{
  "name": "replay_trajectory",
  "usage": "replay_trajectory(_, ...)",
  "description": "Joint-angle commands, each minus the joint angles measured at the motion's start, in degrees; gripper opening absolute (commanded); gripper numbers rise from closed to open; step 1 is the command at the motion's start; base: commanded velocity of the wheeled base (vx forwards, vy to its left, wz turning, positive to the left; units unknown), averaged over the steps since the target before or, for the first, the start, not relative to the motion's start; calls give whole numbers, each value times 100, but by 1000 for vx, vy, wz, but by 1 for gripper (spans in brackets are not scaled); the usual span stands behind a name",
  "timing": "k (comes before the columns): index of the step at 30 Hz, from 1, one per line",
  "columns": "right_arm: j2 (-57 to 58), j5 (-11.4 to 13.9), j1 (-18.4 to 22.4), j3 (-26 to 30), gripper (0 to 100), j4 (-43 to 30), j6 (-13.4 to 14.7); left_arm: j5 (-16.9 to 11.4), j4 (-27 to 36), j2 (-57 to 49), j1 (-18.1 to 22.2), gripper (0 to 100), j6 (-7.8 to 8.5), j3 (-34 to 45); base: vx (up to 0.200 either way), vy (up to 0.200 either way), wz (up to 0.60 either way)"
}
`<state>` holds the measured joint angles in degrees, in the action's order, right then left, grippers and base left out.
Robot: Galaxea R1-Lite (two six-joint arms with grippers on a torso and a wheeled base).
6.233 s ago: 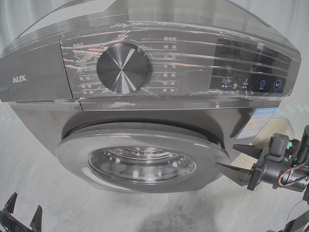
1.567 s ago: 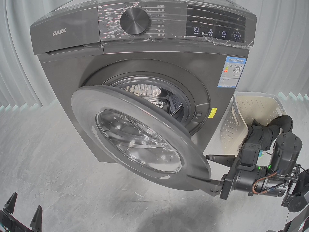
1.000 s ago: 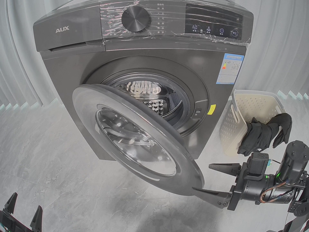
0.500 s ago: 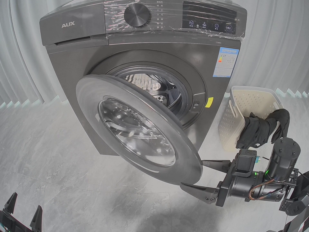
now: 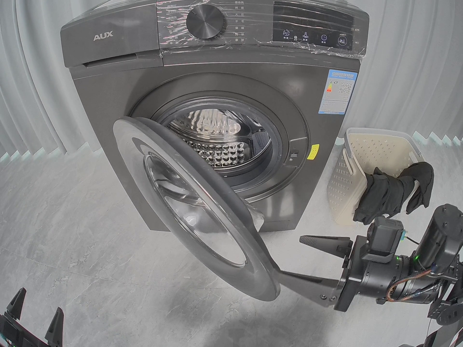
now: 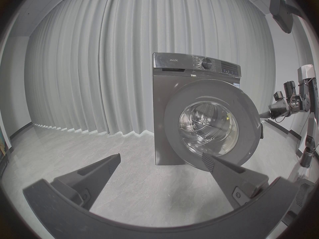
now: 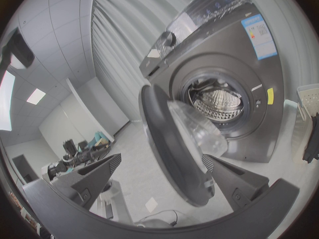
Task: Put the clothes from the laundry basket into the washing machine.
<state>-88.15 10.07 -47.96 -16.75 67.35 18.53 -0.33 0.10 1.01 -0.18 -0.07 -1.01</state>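
At the near left corner the left gripper [image 5: 37,310] sits low over the grey marbled floor [image 5: 72,227], its two fingers spread apart with nothing between them; its wrist view looks across the floor at the machine from well back

A pale pleated curtain [image 5: 29,73] hangs behind

The grey front-loading washing machine [image 5: 120,92] stands in the middle, with a round dial [image 5: 205,21] and a dark touch panel [image 5: 313,27] under clear film along its top. Its round door [image 5: 193,203], hinged on the left, is swung out toward the robot, and the steel drum [image 5: 217,136] lies open to view

At the door's free edge, low and to the right, is the right gripper [image 5: 292,259]. Its fingers are spread and straddle the rim, one on the outer face, the other on the side of the glass bowl. Whether either finger touches the door I cannot tell

On the floor just right of the machine stands the cream perforated laundry basket [image 5: 357,169]. The clothes [image 5: 386,196], dark, hang over its near rim, partly outside, apart from both grippers
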Motion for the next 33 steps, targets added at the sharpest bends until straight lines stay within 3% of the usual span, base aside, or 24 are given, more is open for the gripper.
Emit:
replay_trajectory(1,228,-5,234,-83,100,32,63,-2,-1,-101,1,100,-1,84,0,0,0)
replay_trajectory(5,-132,-128,823,-118,100,-12,19,-2,-1,-101,1,100,-1,84,0,0,0)
replay_trajectory(10,-712,-462,876,-180,100,111,19,-2,-1,-101,1,100,-1,92,0,0,0)
replay_trajectory(15,-1029,-611,841,-197,100,147,-25,-2,-1,-101,1,100,-10,92,0,0,0)
replay_trajectory(20,-1178,-620,735,-171,100,147,-34,-2,-1,-101,1,100,-10,84,0,0,0)
replay_trajectory(29,-1178,-629,-205,-21,100,217,-157,-2,-1,-101,1,100,-10,92,0,0,0)
replay_trajectory(33,-1266,-655,-91,-171,100,533,-157,-2,-1,-101,1,100,-1,92,0,0,0)
